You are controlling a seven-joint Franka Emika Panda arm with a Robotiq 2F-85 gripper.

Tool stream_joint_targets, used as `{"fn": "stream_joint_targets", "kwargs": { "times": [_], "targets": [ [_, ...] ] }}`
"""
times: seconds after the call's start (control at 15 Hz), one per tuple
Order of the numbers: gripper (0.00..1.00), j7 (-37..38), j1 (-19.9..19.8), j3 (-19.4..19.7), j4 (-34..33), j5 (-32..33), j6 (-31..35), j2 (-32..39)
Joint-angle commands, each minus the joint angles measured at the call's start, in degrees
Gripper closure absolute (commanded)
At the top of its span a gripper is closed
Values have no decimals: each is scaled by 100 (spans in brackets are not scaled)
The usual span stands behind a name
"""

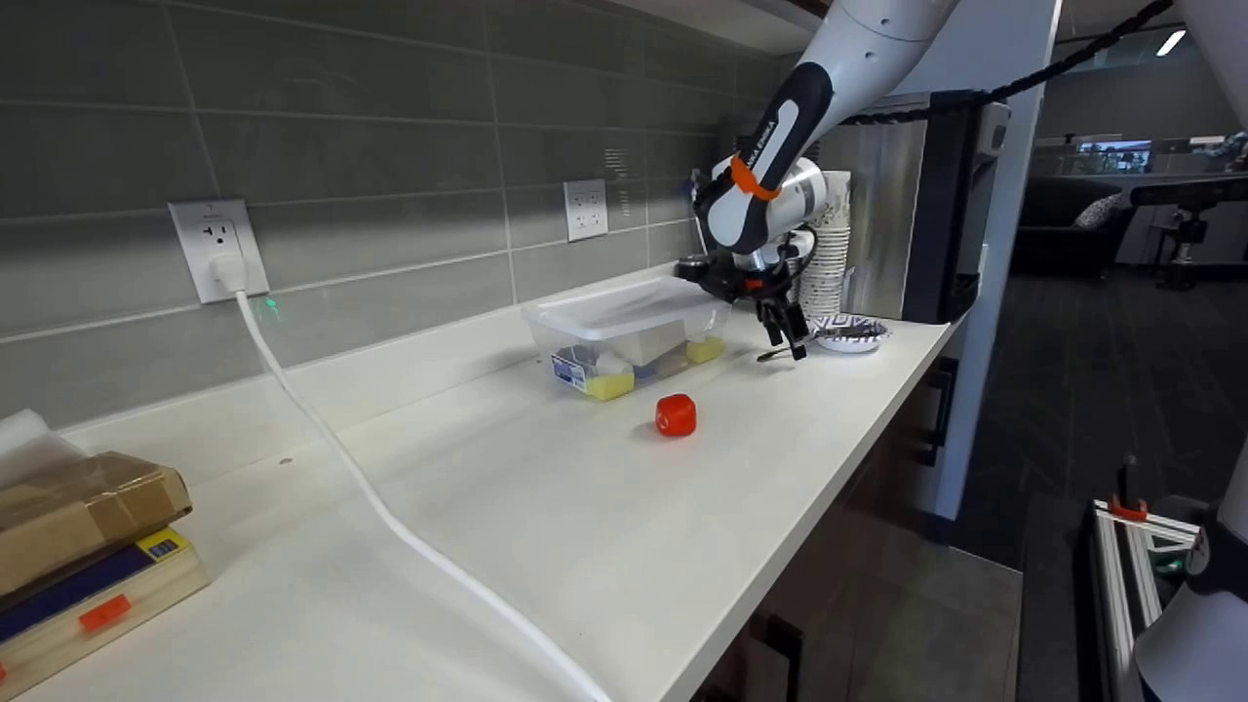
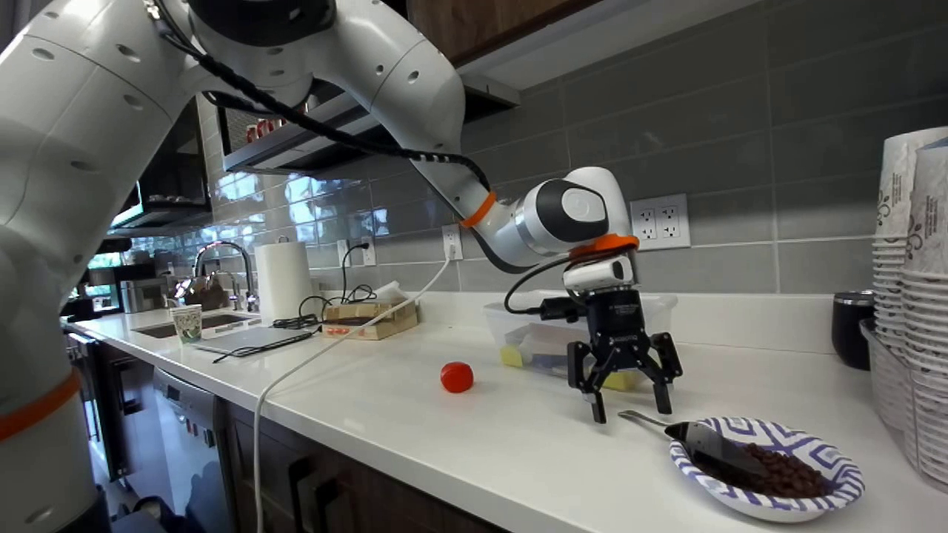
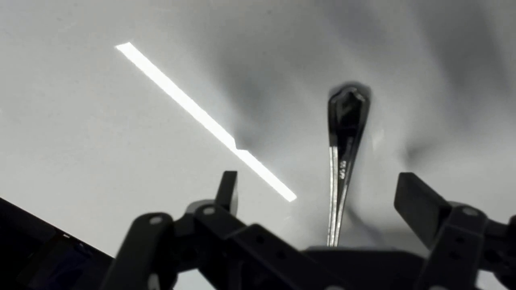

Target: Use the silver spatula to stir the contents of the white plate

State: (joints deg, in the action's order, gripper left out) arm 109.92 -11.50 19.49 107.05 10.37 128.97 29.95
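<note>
I'm counting one gripper point(image 2: 630, 407), one silver spatula point(image 2: 700, 442), one white plate point(image 2: 785, 438), one red object point(image 2: 457, 377), one clear container point(image 1: 614, 310) and two stacks of cups point(image 2: 929, 333). The gripper is hanging unclenched, its fingers point(image 3: 419, 205) standing wide apart; in the wrist view the spatula's handle point(image 3: 348, 117) is showing between them, touching neither. Its blade is lying across the plate's rim, over brown contents point(image 2: 792, 474). Along the countertop's point(image 2: 518, 444) back edge the clear container is standing; the plate is sitting nearer the front edge, and white surface is stretching from the red object to that edge
</note>
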Motion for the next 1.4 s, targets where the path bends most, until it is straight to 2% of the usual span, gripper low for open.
{"fn": "stream_joint_targets", "kwargs": {
  "times": [0.0,0.13,0.2,0.27,0.33,0.53,0.87,1.0,1.07,1.33],
  "targets": [
    [0,98,-7,59,-354,-137,12,270],
    [0,76,-10,79,-396,-128,25,322],
    [25,54,-12,79,-394,-128,34,334],
    [26,43,-12,80,-396,-128,40,340],
    [32,43,-4,79,-395,-129,35,334],
    [58,56,17,77,-389,-128,27,298],
    [96,87,64,72,-367,-117,10,249],
    [100,90,81,71,-360,-112,-9,240],
    [97,87,87,69,-362,-114,-16,234],
    [97,22,98,15,-432,-162,-111,144]
  ]
}}
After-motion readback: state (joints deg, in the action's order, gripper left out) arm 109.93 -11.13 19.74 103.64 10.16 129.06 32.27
